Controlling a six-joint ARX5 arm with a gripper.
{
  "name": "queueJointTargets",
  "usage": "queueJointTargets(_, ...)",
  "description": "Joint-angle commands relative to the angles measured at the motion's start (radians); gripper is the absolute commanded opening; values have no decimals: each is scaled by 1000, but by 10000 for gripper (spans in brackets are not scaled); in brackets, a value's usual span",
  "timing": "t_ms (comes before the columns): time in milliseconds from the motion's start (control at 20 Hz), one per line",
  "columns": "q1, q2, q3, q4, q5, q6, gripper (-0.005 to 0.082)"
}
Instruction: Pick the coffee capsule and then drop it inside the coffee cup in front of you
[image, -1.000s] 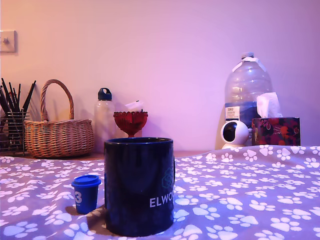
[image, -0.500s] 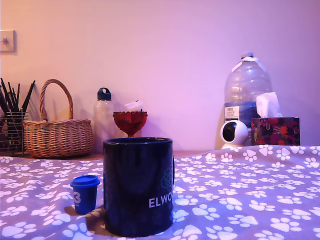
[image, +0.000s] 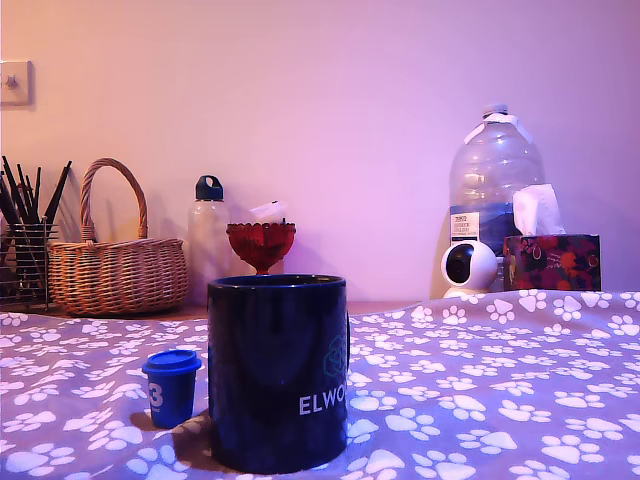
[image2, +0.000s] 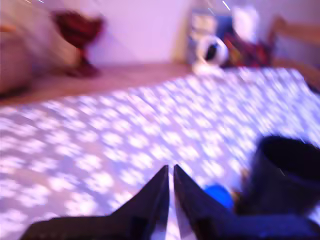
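Note:
The coffee cup (image: 278, 372), a large glossy navy-black mug with white "ELWO" lettering, stands near the front of the paw-print cloth. Beside it, on the exterior view's left, stands the small blue coffee capsule (image: 171, 387) with a lid and a white mark. The arm does not show in the exterior view. In the blurred wrist view my gripper (image2: 170, 171) has its two dark fingertips almost touching, with nothing between them, above the cloth. There the capsule (image2: 218, 195) shows as a blue blob next to the dark cup (image2: 283, 173).
Along the back wall stand a wire pot of pencils (image: 24, 250), a wicker basket (image: 116, 268), a clear bottle (image: 209, 235), a red goblet dish (image: 261, 243), a large water jug (image: 495, 190), a white round camera (image: 468, 268) and a tissue box (image: 552, 260).
The exterior picture shifts by a few pixels between frames; cup and capsule stay where they were.

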Motion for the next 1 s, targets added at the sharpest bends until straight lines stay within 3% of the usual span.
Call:
queueJointTargets(0, -27, 42, 11, 9, 3, 29, 27)
queueJointTargets(100, -52, 85, 11, 10, 3, 45, 66)
queueJointTargets(250, -79, 148, 11, 41, -12, 47, 387)
queueJointTargets(300, -84, 167, 11, 56, -16, 53, 469)
queueJointTargets(350, -86, 184, 11, 65, -16, 90, 502)
queueJointTargets(400, -86, 203, 11, 79, -17, 120, 501)
queueJointTargets(700, -86, 373, 11, 214, -2, 180, 500)
queueJointTargets(950, -86, 554, 11, 346, 77, 203, 487)
